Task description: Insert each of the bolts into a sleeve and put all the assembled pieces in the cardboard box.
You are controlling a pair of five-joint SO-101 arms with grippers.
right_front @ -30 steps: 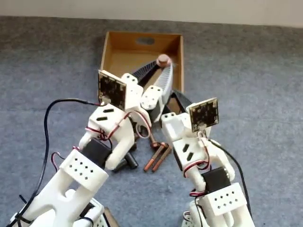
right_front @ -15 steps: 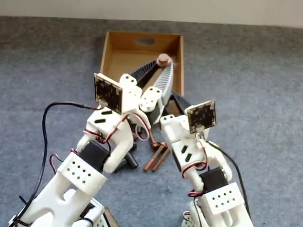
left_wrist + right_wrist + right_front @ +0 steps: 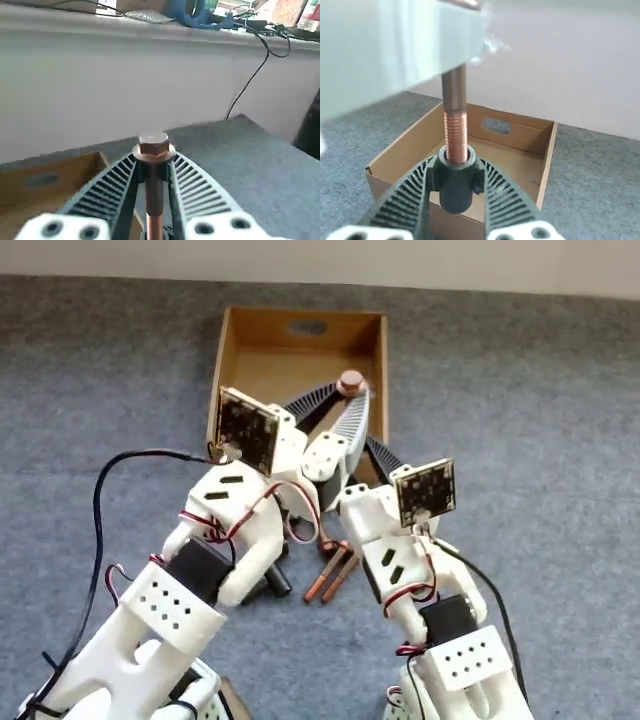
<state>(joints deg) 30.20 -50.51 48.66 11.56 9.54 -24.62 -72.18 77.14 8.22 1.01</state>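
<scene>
Copper bolt (image 3: 153, 146) — pinched in left gripper (image 3: 153, 164) — tip inside black sleeve (image 3: 454, 186).

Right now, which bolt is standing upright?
The bolt in the left claw: head up, threaded end entering the sleeve in the right claw. The other bolts lie flat on the carpet between the arms.
</scene>
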